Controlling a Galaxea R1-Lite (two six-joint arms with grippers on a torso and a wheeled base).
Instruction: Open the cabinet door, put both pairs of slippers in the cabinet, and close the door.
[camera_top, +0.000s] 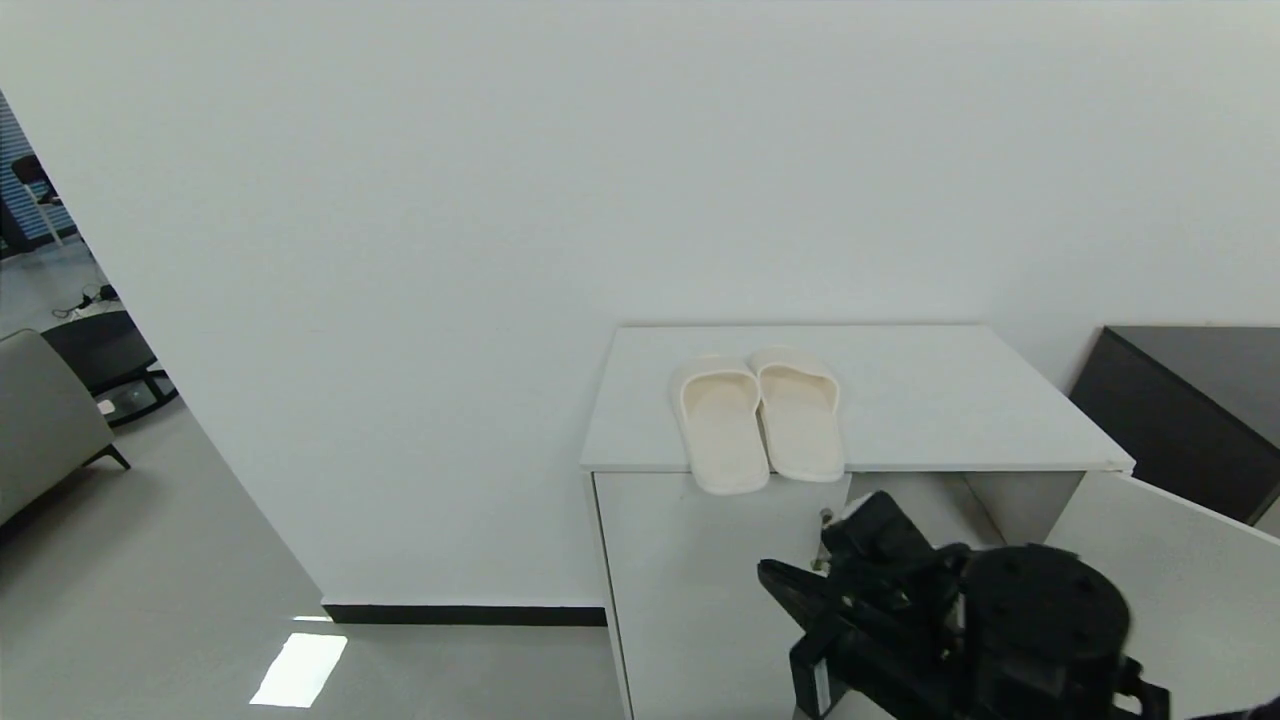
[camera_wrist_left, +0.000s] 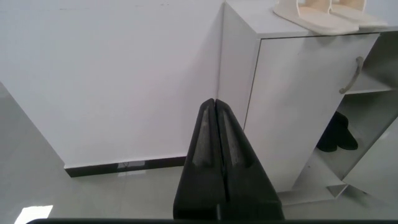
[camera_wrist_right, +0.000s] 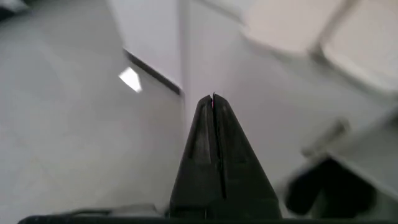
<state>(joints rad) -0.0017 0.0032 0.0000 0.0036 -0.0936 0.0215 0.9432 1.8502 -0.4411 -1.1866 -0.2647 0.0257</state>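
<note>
Cabinet top (camera_top: 950, 400) with cream slippers (camera_top: 760, 420), beyond left claw (camera_wrist_left: 215, 102) and right claw (camera_wrist_right: 213, 98), both together.

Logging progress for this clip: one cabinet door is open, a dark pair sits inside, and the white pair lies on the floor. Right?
Not quite: the white pair lies on the cabinet top, as the head view shows. The open door and the dark pair inside are correct.
</note>
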